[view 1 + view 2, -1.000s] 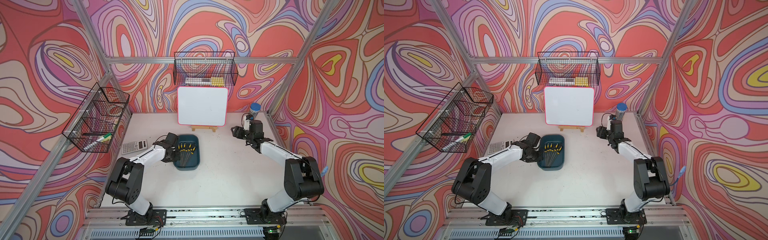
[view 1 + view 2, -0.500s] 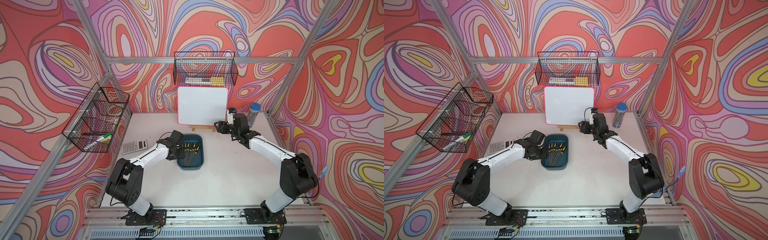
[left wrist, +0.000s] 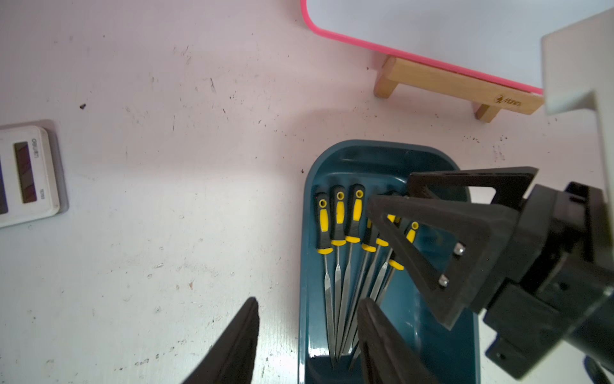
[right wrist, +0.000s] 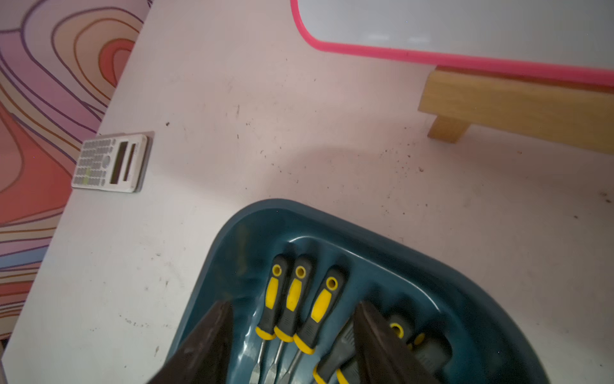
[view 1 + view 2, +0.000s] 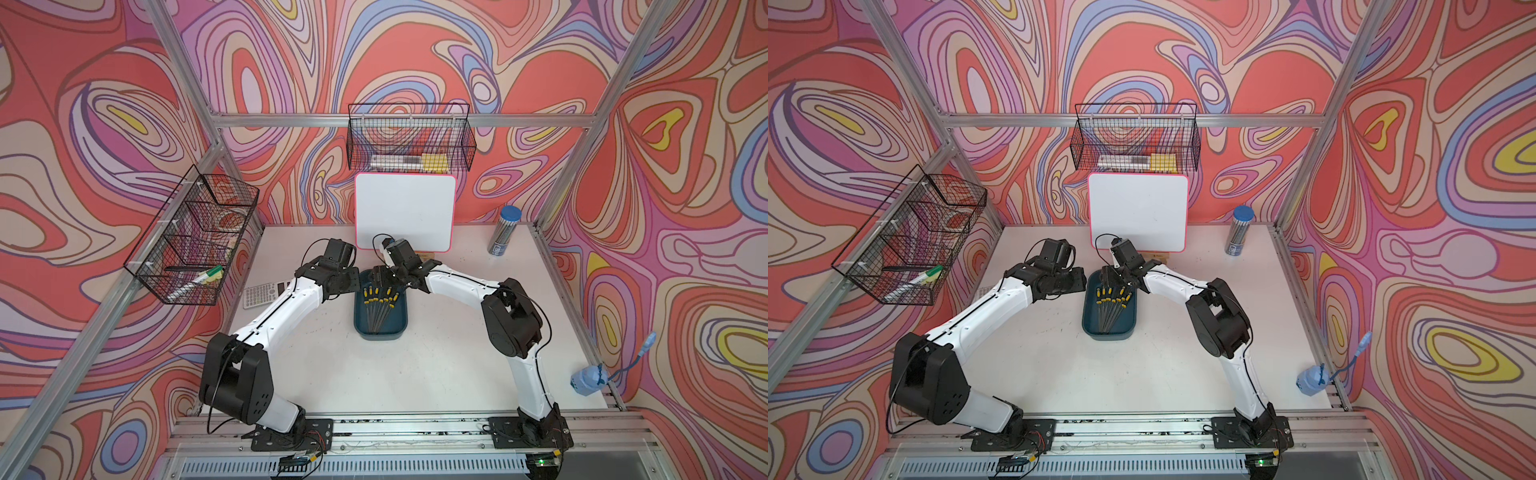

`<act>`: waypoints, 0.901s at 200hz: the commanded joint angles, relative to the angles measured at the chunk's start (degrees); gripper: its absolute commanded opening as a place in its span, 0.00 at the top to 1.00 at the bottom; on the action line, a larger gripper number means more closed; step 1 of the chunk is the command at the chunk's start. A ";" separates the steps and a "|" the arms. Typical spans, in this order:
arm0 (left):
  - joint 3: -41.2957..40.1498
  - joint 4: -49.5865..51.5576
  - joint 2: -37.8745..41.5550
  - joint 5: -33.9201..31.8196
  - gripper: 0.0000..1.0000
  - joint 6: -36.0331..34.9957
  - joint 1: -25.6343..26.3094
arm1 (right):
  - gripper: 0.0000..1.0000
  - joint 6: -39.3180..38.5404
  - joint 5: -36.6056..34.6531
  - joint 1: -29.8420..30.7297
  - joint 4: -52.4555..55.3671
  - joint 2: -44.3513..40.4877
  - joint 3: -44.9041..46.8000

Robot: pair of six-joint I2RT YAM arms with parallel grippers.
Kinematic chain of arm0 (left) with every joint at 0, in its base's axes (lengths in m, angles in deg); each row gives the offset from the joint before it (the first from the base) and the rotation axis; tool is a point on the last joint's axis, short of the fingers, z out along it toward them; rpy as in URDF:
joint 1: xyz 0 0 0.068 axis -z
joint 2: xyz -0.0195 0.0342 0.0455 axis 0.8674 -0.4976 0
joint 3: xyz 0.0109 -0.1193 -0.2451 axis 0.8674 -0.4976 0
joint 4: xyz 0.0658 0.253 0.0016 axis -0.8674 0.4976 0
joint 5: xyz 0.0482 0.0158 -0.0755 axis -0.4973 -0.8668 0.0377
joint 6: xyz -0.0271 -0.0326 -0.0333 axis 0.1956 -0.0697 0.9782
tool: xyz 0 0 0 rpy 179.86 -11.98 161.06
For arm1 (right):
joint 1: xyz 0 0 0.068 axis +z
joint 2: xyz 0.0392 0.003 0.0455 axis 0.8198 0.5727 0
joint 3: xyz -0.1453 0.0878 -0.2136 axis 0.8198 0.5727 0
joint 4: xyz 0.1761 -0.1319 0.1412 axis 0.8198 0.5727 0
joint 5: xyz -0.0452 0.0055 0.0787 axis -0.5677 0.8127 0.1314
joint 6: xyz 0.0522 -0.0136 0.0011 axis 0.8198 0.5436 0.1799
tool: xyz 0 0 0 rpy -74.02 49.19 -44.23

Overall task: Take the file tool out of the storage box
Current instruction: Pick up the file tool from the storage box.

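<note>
Teal storage box [image 3: 365, 149] holds yellow-black files [image 3: 339, 216], with both grippers at it.
I see my right gripper [image 4: 294, 304] spread over three of them; left gripper [image 3: 309, 301] spread, empty, across the side rim.

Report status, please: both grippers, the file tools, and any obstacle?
Left gripper open, empty, over storage box rim. Right gripper open above files, none gripped. Files all in box. Grippers close together; no other obstacle.
</note>
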 commanded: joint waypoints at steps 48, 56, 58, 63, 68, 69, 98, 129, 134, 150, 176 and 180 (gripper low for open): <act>-4.93 -0.62 3.02 2.71 0.47 1.25 -3.12 | 0.60 -0.67 1.28 1.43 6.59 6.22 -8.30; -5.19 -0.79 3.19 2.75 0.47 1.31 -3.18 | 0.62 -1.00 1.61 1.61 7.05 6.95 -9.15; -5.22 -0.81 3.20 2.74 0.47 1.36 -3.20 | 0.63 -1.06 1.69 1.66 7.14 7.07 -9.33; -5.41 -0.91 3.29 2.79 0.47 1.37 -3.20 | 0.64 -1.12 1.83 1.79 7.36 7.49 -9.91; -5.50 -0.96 3.29 2.79 0.47 1.37 -3.20 | 0.64 -1.17 2.00 1.94 7.69 7.86 -10.31; -5.50 -0.97 3.29 2.79 0.47 1.37 -3.20 | 0.64 -1.18 1.97 2.00 7.71 7.93 -10.40; -5.69 -0.73 3.22 2.62 0.47 1.15 -3.41 | 0.64 -1.41 1.77 2.85 8.98 9.49 -11.90; -5.44 -0.37 2.94 2.77 0.46 0.84 -3.64 | 0.66 -1.38 -0.44 3.37 10.32 10.28 -12.14; -5.42 -0.29 2.94 2.79 0.46 0.84 -3.66 | 0.66 -1.46 -0.94 3.38 10.66 10.30 -12.16; -5.66 -0.33 2.86 3.10 0.46 0.76 -3.64 | 0.66 -1.59 -2.66 3.55 11.44 10.43 -12.34; -5.63 -0.29 2.50 3.23 0.46 0.62 -3.64 | 0.67 -2.07 -3.24 3.69 13.36 11.97 -13.94; -5.61 -0.29 2.37 3.23 0.46 0.66 -3.64 | 0.67 -2.16 -3.35 3.68 13.52 12.28 -14.19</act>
